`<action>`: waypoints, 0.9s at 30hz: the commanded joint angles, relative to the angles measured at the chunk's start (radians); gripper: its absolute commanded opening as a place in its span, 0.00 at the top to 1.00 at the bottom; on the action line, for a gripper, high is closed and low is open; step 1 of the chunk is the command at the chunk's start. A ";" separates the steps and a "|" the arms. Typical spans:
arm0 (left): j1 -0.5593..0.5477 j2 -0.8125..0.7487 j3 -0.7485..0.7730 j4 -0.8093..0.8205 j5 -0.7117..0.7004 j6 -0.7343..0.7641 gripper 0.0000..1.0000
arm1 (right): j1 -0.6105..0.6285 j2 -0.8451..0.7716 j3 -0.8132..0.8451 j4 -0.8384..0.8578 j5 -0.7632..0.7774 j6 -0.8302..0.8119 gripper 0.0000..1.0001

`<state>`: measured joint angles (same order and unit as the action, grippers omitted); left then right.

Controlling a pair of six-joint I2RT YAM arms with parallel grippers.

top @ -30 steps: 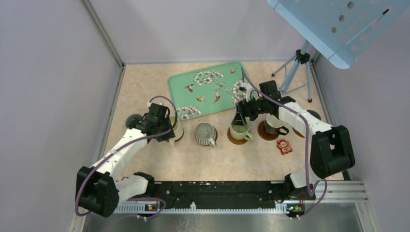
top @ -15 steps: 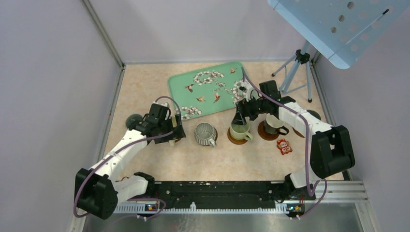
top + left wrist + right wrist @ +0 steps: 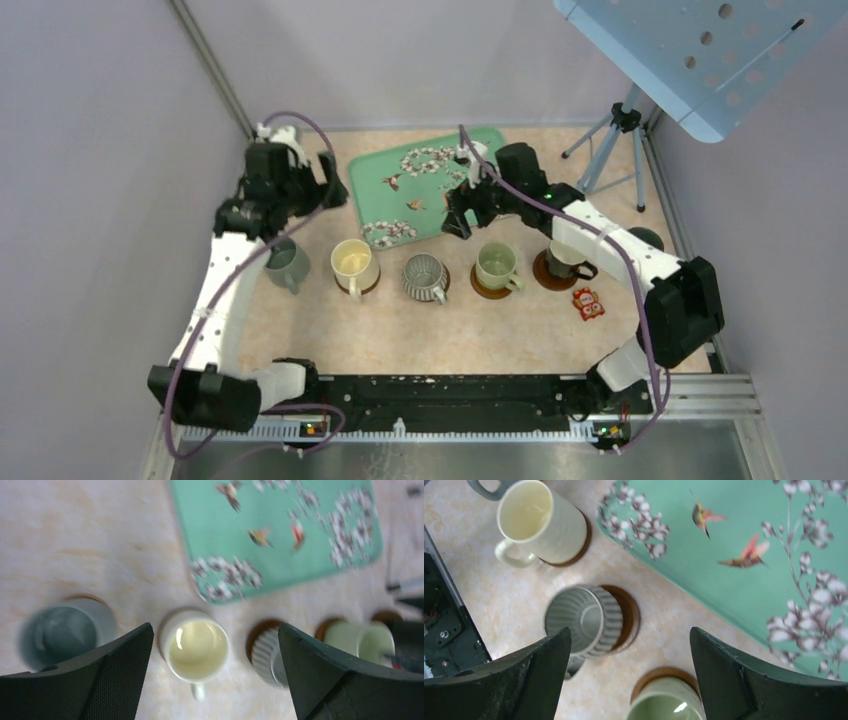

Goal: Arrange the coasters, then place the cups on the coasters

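Mug point(image 3: 536, 522), cream-yellow, upright on coaster point(image 3: 580, 550)

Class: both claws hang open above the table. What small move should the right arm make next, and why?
Probably swing the right claw over to the dark round thing half-hidden behind its arm: the five mugs in the row appear seated on coasters, and that one's state cannot be told.

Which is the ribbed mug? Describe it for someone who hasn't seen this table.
Find the green floral tray at the back. In the row of mugs before it, take the ribbed mug between the cream-yellow mug and the pale green mug. It alone has grooved silvery-grey sides.
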<state>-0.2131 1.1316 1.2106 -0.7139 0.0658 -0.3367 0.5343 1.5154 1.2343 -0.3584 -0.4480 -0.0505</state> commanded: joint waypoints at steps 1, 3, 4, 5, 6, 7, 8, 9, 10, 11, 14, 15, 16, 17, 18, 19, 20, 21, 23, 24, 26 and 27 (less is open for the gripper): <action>0.230 0.181 0.210 -0.119 -0.014 0.037 0.01 | 0.149 0.074 0.118 0.038 0.148 0.025 0.13; 0.293 0.220 0.248 -0.115 0.004 0.038 0.01 | 0.224 0.120 0.161 0.030 0.202 0.033 0.13; 0.313 0.223 0.250 -0.098 0.009 0.036 0.01 | 0.263 0.144 0.181 0.030 0.237 0.041 0.13; 0.329 0.223 0.246 -0.081 0.013 0.035 0.01 | 0.302 0.168 0.206 0.028 0.286 0.072 0.13; 0.341 0.223 0.243 -0.066 0.013 0.031 0.01 | 0.347 0.196 0.235 0.016 0.331 0.083 0.13; 0.354 0.221 0.237 -0.055 0.018 0.025 0.01 | 0.386 0.222 0.262 0.005 0.377 0.088 0.13; 0.369 0.221 0.231 -0.046 0.026 0.021 0.01 | 0.423 0.248 0.289 -0.002 0.412 0.092 0.13; 0.383 0.221 0.225 -0.038 0.034 0.015 0.01 | 0.456 0.271 0.309 -0.001 0.435 0.097 0.13; 0.396 0.221 0.217 -0.030 0.044 0.010 0.01 | 0.485 0.291 0.328 -0.001 0.444 0.104 0.13; 0.410 0.221 0.202 -0.022 0.056 0.006 0.01 | 0.512 0.312 0.352 0.000 0.465 0.110 0.13; 0.449 0.223 0.162 -0.010 0.102 -0.004 0.01 | 0.566 0.377 0.428 -0.026 0.522 0.147 0.11; 0.461 0.224 0.148 -0.007 0.118 -0.007 0.01 | 0.573 0.401 0.462 -0.051 0.531 0.177 0.10; 0.472 0.225 0.136 -0.002 0.135 -0.012 0.01 | 0.574 0.428 0.497 -0.079 0.531 0.216 0.10; 0.484 0.226 0.123 0.003 0.149 -0.019 0.01 | 0.575 0.463 0.530 -0.111 0.527 0.253 0.10; 0.498 0.226 0.113 0.010 0.163 -0.025 0.01 | 0.576 0.489 0.563 -0.138 0.519 0.288 0.10; 0.508 0.228 0.103 0.018 0.176 -0.033 0.01 | 0.576 0.512 0.589 -0.162 0.510 0.319 0.10; 0.516 0.231 0.097 0.024 0.188 -0.039 0.01 | 0.576 0.531 0.606 -0.178 0.497 0.347 0.10; 0.523 0.234 0.093 0.026 0.197 -0.043 0.01 | 0.577 0.546 0.617 -0.190 0.490 0.369 0.10; 0.533 0.240 0.089 0.027 0.209 -0.052 0.01 | 0.582 0.570 0.627 -0.199 0.498 0.400 0.10; 0.540 0.241 0.085 0.026 0.215 -0.054 0.01 | 0.584 0.580 0.630 -0.205 0.505 0.410 0.10; 0.552 0.244 0.080 0.027 0.227 -0.055 0.01 | 0.585 0.594 0.633 -0.212 0.518 0.426 0.10; 0.558 0.245 0.078 0.027 0.230 -0.055 0.01 | 0.585 0.598 0.633 -0.213 0.524 0.433 0.10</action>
<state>0.3218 1.3792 1.2984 -0.7399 0.2440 -0.3725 1.1145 2.0853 1.8202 -0.5251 0.0402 0.2977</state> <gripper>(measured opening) 0.987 0.898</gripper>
